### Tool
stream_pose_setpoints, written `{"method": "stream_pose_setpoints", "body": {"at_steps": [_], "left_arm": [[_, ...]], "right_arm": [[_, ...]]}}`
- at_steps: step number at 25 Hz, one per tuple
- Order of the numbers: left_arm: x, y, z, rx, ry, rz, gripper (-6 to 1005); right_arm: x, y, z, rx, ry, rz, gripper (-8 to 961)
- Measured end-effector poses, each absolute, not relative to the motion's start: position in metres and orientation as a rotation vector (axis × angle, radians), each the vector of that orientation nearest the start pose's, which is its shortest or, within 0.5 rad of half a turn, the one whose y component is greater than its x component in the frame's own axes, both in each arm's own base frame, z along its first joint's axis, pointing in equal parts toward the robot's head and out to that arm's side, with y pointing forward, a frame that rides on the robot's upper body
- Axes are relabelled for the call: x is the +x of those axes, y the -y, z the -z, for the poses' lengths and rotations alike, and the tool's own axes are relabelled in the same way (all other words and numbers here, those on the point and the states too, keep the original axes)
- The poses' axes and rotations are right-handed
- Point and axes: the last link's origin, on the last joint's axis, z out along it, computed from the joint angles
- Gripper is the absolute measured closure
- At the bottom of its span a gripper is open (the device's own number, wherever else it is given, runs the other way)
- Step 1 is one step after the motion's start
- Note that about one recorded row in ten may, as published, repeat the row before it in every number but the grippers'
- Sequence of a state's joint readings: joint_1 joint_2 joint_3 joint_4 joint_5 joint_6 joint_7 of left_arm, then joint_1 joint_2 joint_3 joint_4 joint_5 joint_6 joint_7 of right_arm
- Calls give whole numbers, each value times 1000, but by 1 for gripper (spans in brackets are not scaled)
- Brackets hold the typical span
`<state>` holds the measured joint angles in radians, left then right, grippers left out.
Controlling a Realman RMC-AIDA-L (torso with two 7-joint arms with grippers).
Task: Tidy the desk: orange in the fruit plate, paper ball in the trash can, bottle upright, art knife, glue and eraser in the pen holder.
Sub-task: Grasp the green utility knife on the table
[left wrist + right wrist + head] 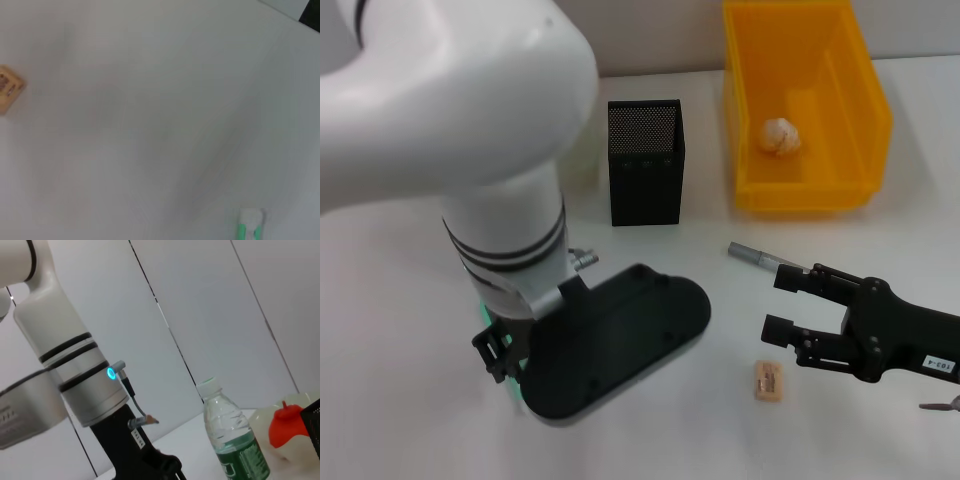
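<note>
In the head view my right gripper (782,303) is open and empty, low over the table at the right. The tan eraser (767,380) lies just in front of it and also shows in the left wrist view (7,90). A grey pen-like tool (755,253) lies by its far finger. The paper ball (780,135) is inside the yellow trash can (810,190). The black mesh pen holder (645,160) stands behind. In the right wrist view the bottle (232,440) stands upright and the orange (287,425) sits in the fruit plate (265,440). My left gripper (610,340) hangs low at centre left.
My white left arm (470,110) fills the left of the head view and hides the table behind it. A small green-and-white object (250,225) shows at the edge of the left wrist view. White table lies between the two grippers.
</note>
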<state>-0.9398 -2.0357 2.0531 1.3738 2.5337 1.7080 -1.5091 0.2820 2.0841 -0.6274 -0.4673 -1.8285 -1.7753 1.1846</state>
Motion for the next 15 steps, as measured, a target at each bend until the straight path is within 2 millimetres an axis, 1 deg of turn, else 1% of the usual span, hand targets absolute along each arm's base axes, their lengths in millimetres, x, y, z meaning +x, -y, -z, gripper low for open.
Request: {"method": "stream_pose_setpoints", "body": {"at_steps": [3, 9, 13, 15], "left_arm": [[-91, -306, 72, -2708, -1759, -1289, 381], [-102, -304, 68, -2715, -1843, -1294, 381], [-107, -302, 66, -2712, -1931, -1290, 382], [-108, -305, 65, -2697, -1985, -1266, 382]], "right_arm": [[306, -234, 8, -2535, -792, -1104, 123], [307, -236, 16, -2521, -833, -1097, 123], [307, -238, 22, -2517, -845, -1095, 122], [306, -240, 26, -2512, -862, -1096, 122]]}}
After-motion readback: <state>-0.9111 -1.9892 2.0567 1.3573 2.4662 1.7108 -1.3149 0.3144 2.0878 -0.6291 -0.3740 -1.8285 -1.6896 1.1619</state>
